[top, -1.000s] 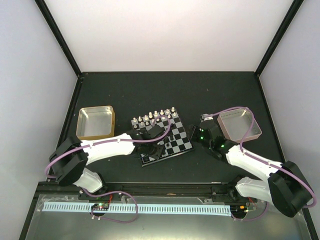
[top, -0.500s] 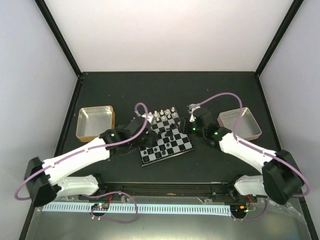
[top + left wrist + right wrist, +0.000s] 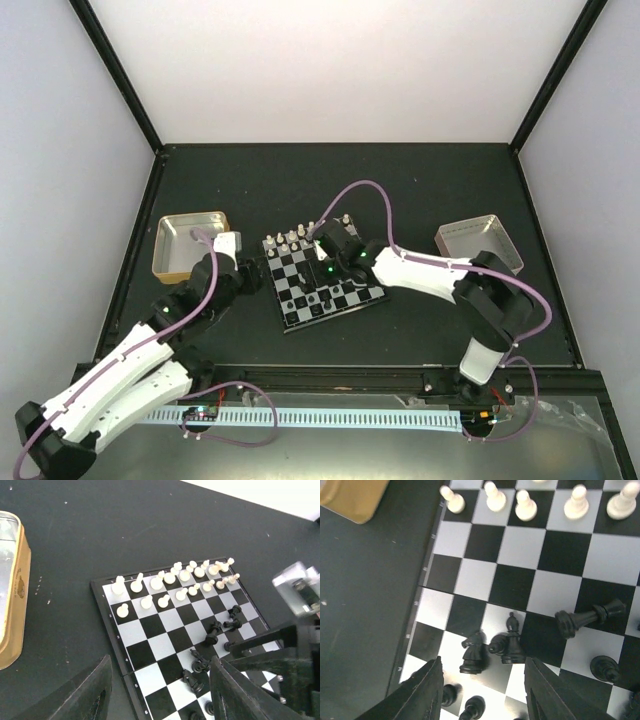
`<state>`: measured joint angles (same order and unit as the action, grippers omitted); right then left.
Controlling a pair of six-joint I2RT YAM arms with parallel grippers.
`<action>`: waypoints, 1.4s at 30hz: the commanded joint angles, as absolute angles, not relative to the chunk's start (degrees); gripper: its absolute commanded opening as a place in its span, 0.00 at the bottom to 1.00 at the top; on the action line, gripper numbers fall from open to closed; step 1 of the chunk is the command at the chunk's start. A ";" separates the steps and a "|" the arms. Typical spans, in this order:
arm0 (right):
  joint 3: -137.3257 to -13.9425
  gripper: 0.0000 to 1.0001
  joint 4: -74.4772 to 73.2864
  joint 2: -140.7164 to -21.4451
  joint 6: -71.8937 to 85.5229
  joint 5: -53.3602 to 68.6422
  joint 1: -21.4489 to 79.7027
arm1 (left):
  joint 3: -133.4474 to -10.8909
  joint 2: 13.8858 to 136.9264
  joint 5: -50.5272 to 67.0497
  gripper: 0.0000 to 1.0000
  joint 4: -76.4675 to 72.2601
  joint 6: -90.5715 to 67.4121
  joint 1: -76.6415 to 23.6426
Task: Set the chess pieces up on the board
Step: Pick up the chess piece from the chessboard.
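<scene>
Left gripper (image 3: 161, 659): jaws apart, nothing between them, hanging by the middle of the board's left edge, where the dark rim meets bare tabletop (image 3: 300, 180). Right gripper (image 3: 484, 660): jaws also apart, clasping nothing, low over the near left part of the board (image 3: 160, 645), its arm reaching across from the board's right edge. Just ahead of the right fingers (image 3: 427, 692) lies a black knight (image 3: 471, 652), on its side on a pale square, with a taller black piece (image 3: 511, 642) and a small round-headed one touching or nearly touching beside it. Further toward the board's right edge a black piece (image 3: 590, 617) lies toppled on its side across two squares. The other black chess pieces (image 3: 212, 632) are scattered loosely over the near half of the board, most upright, in no ordered rank; a few sit by the near edge, partly hidden under the fingers. White pieces (image 3: 170, 577) stand in two rows along the board's far edge. The board lies mid-tabletop, turned slightly askew to the table's edges. A shallow gold-sided tray (image 3: 190, 245) sits toward the tabletop's left edge, near the board but apart from it; the left arm lies between them. A silver tray (image 3: 480, 247) sits toward the right edge, well apart from the board.
</scene>
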<state>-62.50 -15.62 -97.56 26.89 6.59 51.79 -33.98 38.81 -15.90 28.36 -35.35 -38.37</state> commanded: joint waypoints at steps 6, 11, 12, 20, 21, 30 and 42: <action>-66.62 0.45 -22.42 -102.90 26.44 7.64 51.72 | -31.85 37.00 -11.86 0.55 25.69 -35.82 -35.28; -68.68 0.43 -24.20 -105.32 26.45 7.47 51.73 | -31.29 38.00 -10.01 0.55 24.79 -35.78 -34.76; -68.94 0.41 -24.51 -105.70 26.35 7.47 51.76 | -31.28 38.12 -9.86 0.55 24.73 -35.71 -34.63; -70.68 0.36 -25.57 -108.10 25.30 6.23 51.72 | -31.27 38.99 -8.73 0.53 24.43 -35.84 -33.92; -70.81 0.35 -25.53 -108.33 25.23 6.10 51.71 | -31.29 39.13 -8.52 0.53 24.41 -35.86 -33.88; -71.09 0.34 -24.38 -110.16 24.36 4.80 51.70 | -31.11 39.99 -7.61 0.53 23.93 -35.86 -33.37; -64.69 0.15 -14.62 -104.47 22.78 1.53 51.60 | -30.59 41.08 -4.17 0.54 22.41 -36.33 -32.87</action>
<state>-68.12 -20.60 -108.36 24.47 4.05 51.77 -30.89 40.36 -6.96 24.86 -35.75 -33.65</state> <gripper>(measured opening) 0.178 0.536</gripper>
